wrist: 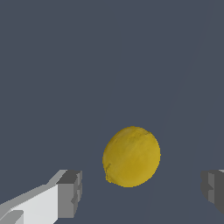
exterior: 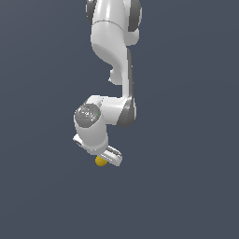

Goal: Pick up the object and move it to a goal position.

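Gripper: jaws spread wide, holding nothing. In the wrist view two grey fingertips show, one backed by a white finger body, the other cut off by the picture's edge, with open space between them. No brand, label or writing can be read on any part.

Arm: white casing with dark grey joints, coming down from the top of the exterior view and bending toward that view's left, ending in a round grey cap above the hand. Seen only in the exterior view; the wrist view shows none of it.

Ground: plain dark blue-grey, unmarked, filling both views.

Lemon: small yellow ovoid, little nub at one end. In the wrist view it shows whole, lying in line with the gap between the fingertips and beyond them, touching neither. In the exterior view only a small yellow patch shows, peeking out just under the hand's lower edge; the fingers themselves cannot be made out there.
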You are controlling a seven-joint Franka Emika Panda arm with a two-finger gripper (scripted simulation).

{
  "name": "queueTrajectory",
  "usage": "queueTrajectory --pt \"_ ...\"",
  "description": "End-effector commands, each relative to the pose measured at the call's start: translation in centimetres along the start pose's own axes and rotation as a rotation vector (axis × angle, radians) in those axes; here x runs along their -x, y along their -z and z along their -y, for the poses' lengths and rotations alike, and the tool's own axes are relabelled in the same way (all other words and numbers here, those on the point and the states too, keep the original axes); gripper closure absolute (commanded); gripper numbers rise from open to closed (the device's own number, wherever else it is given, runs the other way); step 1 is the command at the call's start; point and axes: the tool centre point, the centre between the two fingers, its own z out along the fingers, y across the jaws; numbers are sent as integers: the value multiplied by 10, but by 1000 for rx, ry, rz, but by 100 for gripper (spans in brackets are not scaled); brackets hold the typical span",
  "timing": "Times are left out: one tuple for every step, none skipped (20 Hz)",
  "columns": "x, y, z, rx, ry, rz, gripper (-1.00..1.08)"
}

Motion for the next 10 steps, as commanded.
queueTrajectory --pt "0 0 0 0 0 0 -92" --pt "0 0 0 0 0 0 -92" --pt "0 -2 0 0 0 0 -92" --pt "0 -4 0 0 0 0 -92" --pt "0 -7 0 0 -1 0 -92" --pt "0 -10 0 0 -1 0 -92" --pt "0 -15 0 0 -1 0 -92" --pt "0 -20 0 0 -1 0 -92" --pt "0 -26 0 0 -2 0 -92" --pt "0 -32 -1 0 -3 0 -92"
